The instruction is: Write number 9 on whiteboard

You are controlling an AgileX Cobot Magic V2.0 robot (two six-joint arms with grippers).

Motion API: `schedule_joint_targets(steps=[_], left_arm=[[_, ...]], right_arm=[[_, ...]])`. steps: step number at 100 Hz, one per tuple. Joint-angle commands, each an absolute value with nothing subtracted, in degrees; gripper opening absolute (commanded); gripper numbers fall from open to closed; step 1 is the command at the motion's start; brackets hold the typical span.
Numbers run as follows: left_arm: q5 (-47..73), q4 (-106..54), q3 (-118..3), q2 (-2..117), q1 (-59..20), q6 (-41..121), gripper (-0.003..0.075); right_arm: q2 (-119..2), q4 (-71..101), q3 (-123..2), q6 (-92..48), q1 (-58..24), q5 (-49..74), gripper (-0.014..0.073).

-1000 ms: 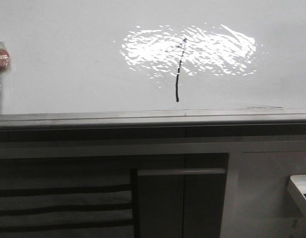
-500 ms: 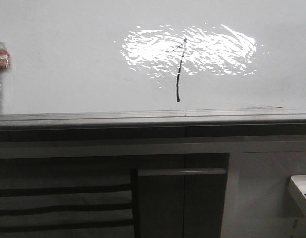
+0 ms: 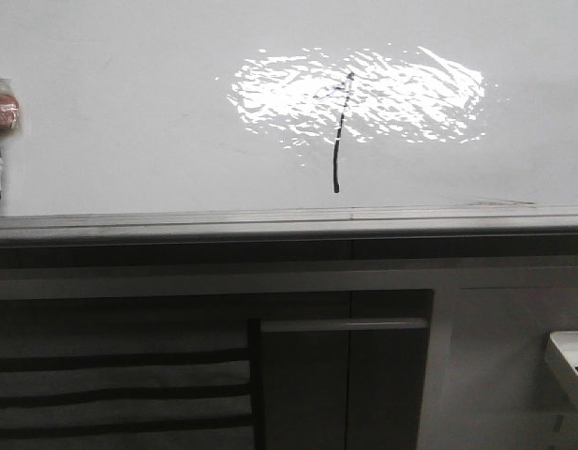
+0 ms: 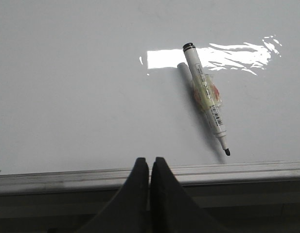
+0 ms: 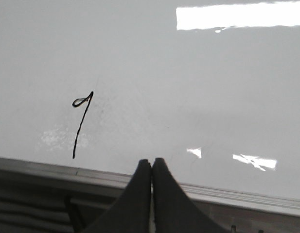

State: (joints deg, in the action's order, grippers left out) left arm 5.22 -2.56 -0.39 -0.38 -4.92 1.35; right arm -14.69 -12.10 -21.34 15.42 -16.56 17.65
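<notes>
Whiteboard [image 5: 188, 73]: right wrist view most clearly shows number 9's [image 5: 81, 121] loop.

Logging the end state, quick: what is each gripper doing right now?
Left gripper: closed, holding nothing; the marker lies apart on the whiteboard.
Right gripper: closed, empty.

Dark cabinet fronts [image 3: 345, 375] stand low in the front view, one with a pale horizontal handle [image 3: 343, 324].

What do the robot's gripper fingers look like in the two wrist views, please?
Both the left gripper and the right gripper show plain matte black fingers, broad at the base and tapering to narrow rounded tips. No cables, markings or arm links are visible.
</notes>
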Motion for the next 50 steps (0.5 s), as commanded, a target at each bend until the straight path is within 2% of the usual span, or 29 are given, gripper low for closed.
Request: schedule_joint_targets(steps=[1,21,37,45,50], left_arm=[[1.16,-3.15,1.31,-1.89,-4.72,0.83,-0.0020],[1.16,-3.15,1.31,-1.89,-4.72,0.83,-0.0020],[1.16,-3.15,1.31,-1.89,-4.72,0.83,-0.0020],[1.16,-3.15,1.31,-1.89,-4.72,0.83,-0.0020],[1.16,-3.15,1.31,-1.89,-4.72,0.83,-0.0020]], right_arm=[[-10.31,-9.94,-15.29,15.48,-12.21,3.76,-0.0072],[-2.95,-3.54,-5.29,15.59,-4.83,0.00,-0.0072],[0.21,-3.54,-0.55,15.59,-4.59,-1.80,-0.0072],[1.79,-3.54,2.41,15.59,-4.59,-6.82,-0.0072],[1.68,-3.54,1.97,15.59,-4.59,-4.37,-0.0072]])
